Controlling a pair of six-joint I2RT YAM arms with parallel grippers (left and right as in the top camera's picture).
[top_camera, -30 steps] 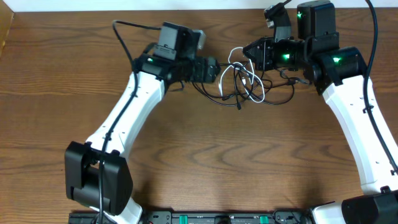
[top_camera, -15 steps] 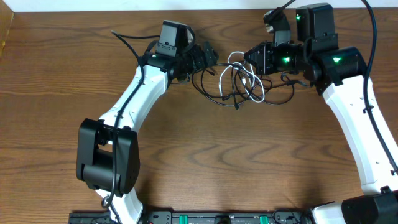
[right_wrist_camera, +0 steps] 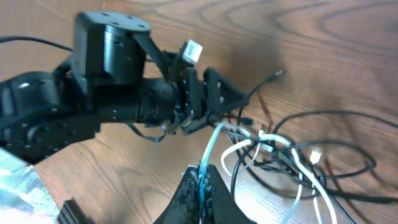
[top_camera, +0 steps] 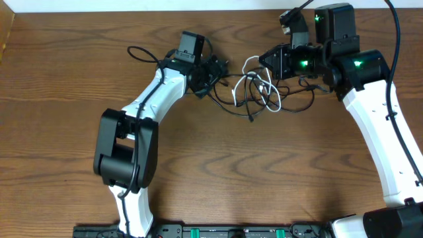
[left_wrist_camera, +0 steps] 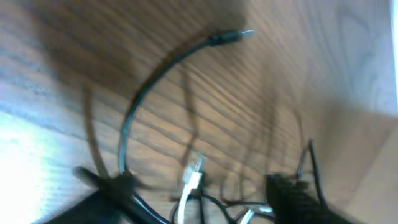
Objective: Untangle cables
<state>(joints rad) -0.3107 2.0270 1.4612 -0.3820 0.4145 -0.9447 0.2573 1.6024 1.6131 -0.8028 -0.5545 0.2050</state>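
Right gripper [right_wrist_camera: 202, 185], nearest in its own wrist view: jaws together, pinched on the white cable [right_wrist_camera: 211, 144]. That strand runs up and away from the fingertips into the knot.

Knot next. The black cables [top_camera: 232, 104] and the white loops lie heaped on the table [top_camera: 73, 132] between the two grippers. From overhead the heap is drawn out roughly left to right, and the pinched white strand leaves it at the upper right edge.

Left gripper [top_camera: 215, 69], beyond the knot as the right wrist sees it, points in from the left with its tips at the heap's left edge. Its wrist view is blurred. The fingers show apart with several strands in the gap, and I cannot tell whether either pad touches one.

Farthest out, one black cable arcs away from the left jaws to a free plug [left_wrist_camera: 233, 37] lying flat on the wood.

Judgement: the move turns on this left-right axis. The right arm anchors the white strand. The left arm is nearer the black loops, so it should close on one and draw it leftward, away from the anchor. Risk: it catches two strands at once.
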